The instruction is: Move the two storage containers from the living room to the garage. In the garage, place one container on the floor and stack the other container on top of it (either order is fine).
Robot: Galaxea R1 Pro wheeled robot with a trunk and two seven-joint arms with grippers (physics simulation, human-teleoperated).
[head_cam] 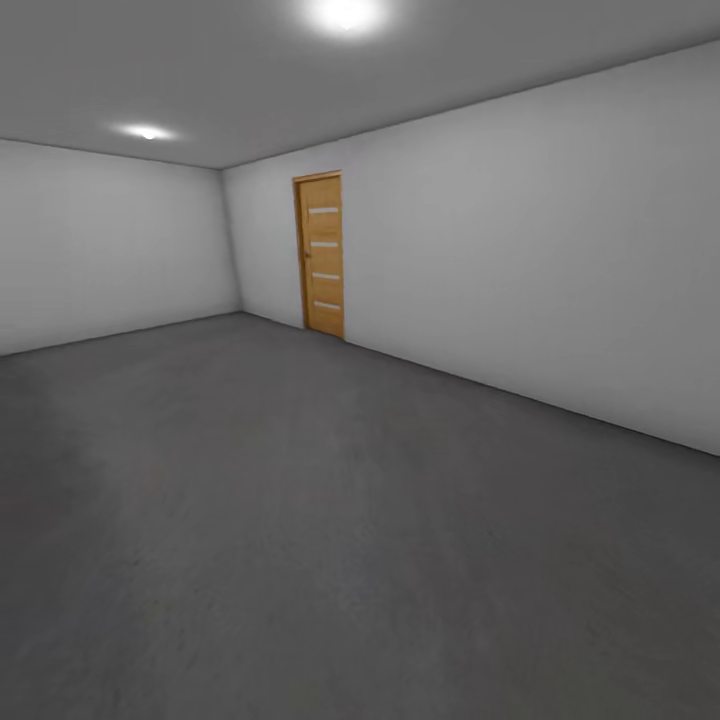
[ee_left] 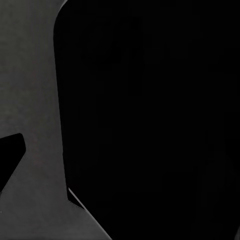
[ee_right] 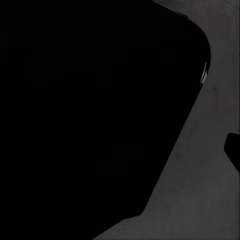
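Gripper views dark; garage floor (head_cam: 300,520), wooden door (head_cam: 320,255) ahead.

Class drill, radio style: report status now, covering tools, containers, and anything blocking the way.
Both tools: state cannot be told, wrist views mostly dark. In garage: grey floor, white walls, wood door shut at far wall. No containers sighted. Nothing blocking ahead.
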